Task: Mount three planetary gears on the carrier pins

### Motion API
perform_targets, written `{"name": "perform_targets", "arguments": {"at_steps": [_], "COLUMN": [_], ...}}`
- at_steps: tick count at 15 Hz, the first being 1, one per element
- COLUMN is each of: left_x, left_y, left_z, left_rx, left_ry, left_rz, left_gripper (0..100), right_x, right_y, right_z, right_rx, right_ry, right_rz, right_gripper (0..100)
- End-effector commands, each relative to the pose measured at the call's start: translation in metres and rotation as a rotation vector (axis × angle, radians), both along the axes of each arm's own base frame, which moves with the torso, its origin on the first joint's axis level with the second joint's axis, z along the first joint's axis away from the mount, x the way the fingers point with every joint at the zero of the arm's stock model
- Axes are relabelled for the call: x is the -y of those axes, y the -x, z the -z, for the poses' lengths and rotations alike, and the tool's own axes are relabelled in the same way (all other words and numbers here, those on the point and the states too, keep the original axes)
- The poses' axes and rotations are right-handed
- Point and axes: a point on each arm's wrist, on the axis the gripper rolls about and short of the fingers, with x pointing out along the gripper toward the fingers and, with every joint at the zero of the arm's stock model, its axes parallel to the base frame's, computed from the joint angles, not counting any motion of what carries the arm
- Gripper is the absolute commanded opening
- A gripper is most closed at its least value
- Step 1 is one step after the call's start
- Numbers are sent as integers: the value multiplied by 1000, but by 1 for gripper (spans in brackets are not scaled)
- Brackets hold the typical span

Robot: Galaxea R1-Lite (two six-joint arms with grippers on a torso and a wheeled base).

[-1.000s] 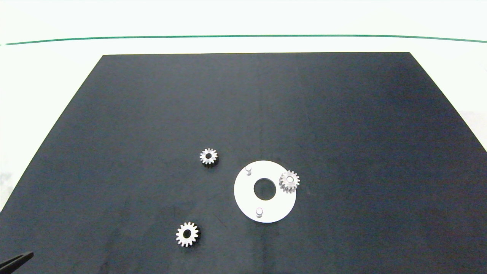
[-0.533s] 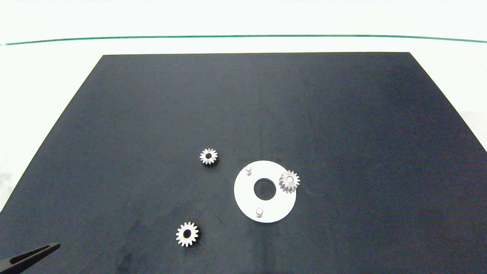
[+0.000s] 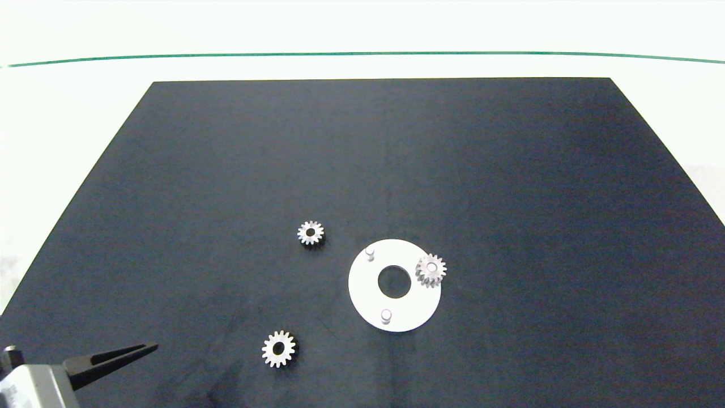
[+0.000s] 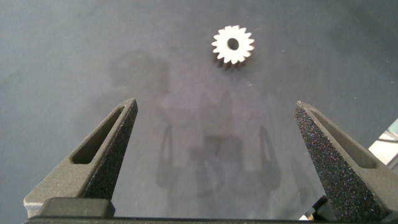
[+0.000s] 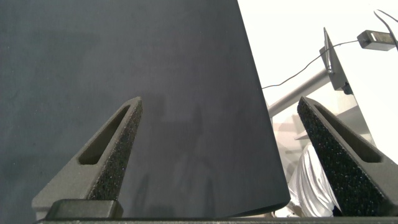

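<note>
Three small silvery metal planetary gears are lying on the black bench (image 3: 510,170): one (image 3: 431,269) sitting on the flat white round disc (image 3: 374,289), one (image 3: 310,232) at its ten o'clock, one (image 3: 278,348) (image 4: 233,45) at three o'clock of the spread, empty left hand (image 3: 136,352) (image 4: 217,127). The right hand (image 5: 221,134) is hanging spread over the bench edge.

You have three gears (image 3: 278,349) (image 3: 310,233) (image 3: 431,270), one white disc (image 3: 368,283), three pins, two bare (image 3: 370,253) (image 3: 386,315), and one pincer (image 3: 136,352) showing.
</note>
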Motion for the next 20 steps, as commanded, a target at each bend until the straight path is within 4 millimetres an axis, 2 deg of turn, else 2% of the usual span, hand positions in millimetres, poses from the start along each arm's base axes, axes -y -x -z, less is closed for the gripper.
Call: {"name": "perform_targets", "arguments": {"at_steps": [1,5,9,13,20], "left_x": [17,36,40,49,52], "left_y": [-23,-39,-46,-59,-63], "left_z": [6,14,20,24,28], "left_rx": [-62,-92,-127,-79,-69], "left_ry": [-38,-43,-66,-54,-77], "left_rz": [27,68,63,36,19], "left_gripper": [100,100,100,100,100], "right_x": [0,0,0,0,0], "right_y": [0,0,-1,0,1], "right_z": [2,2,4,4,5], "right_rx": [-4,-4,-11,-4,-3], "right_ry": [2,2,4,2,5], "right_rz": [3,1,1,3,4], "right_gripper": [100,100,100,100,100]}}
